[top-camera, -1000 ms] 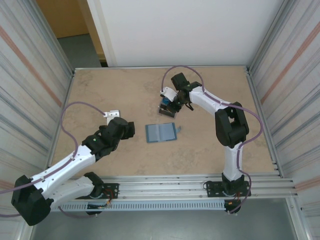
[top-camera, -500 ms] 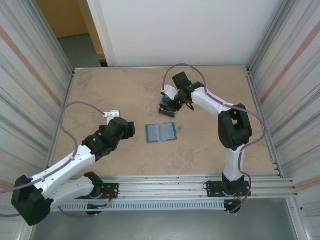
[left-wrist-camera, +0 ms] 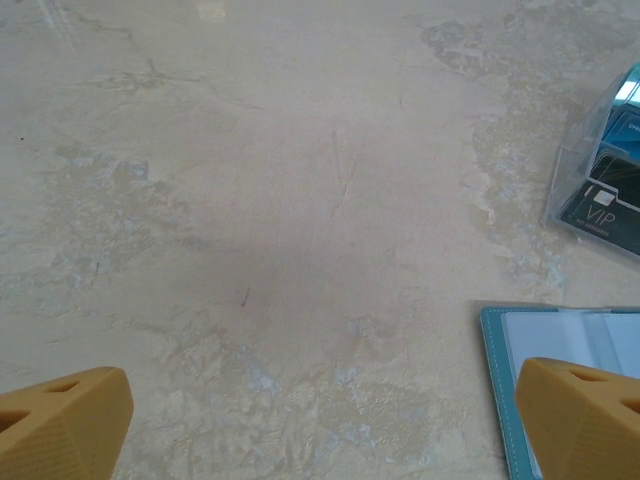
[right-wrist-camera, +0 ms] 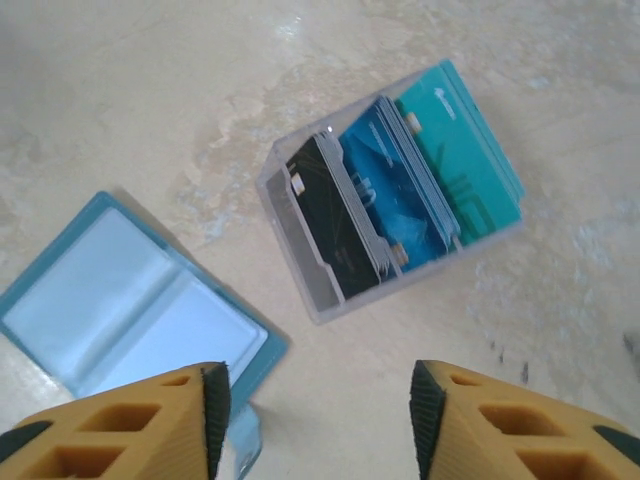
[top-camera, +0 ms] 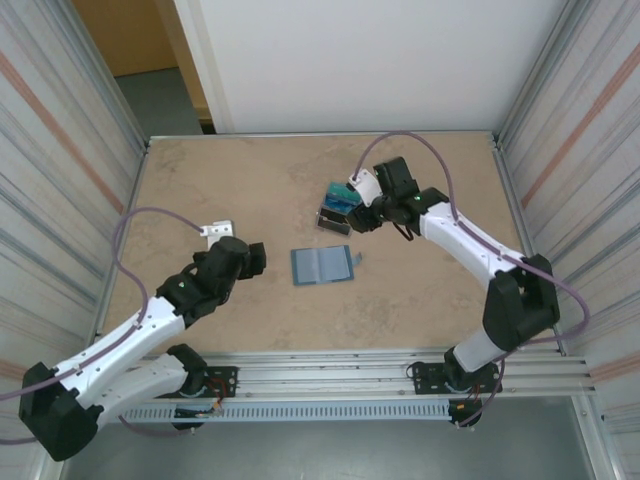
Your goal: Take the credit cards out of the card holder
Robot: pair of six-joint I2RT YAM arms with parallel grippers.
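One marbled table [top-camera: 220, 180] carries it all, w/ the card holder [top-camera: 322, 265] lying open and flat near its middle; everything below is placed from that holder. The left arm [top-camera: 150, 320] reaches in from the holder's near-left. The right arm [top-camera: 470, 245] bends round its right side and ends beyond it. The holder's long axis runs left-right, spine front-to-back, pale pockets up. In the right wrist view both pockets look bare, so prob. little left to pull. A small pale scrap [top-camera: 357, 258] sticks out at its right edge: card or loose sleeve, can't tell.

Just beyond the holder, to the far right, stands a clear tray [right-wrist-camera: 300, 250] w/ the credit cards [right-wrist-camera: 385, 185] on edge inside: black, blue, teal, the teal one furthest from the holder.

The left gripper [left-wrist-camera: 322, 400] has its jaws spread fully, nothing btwn them. It sits just left of the holder, its right finger [left-wrist-camera: 580, 420] high above the table and short of the holder's left edge. The right gripper [right-wrist-camera: 315, 385] has jaws apart, empty, and hovers just right of the tray; the holder lies near-left of it.

Judgement: if the scrap is a card, the right gripper is on the handier side, since the scrap is at the holder's right edge. The left gripper is placed to pin the holder's left half.
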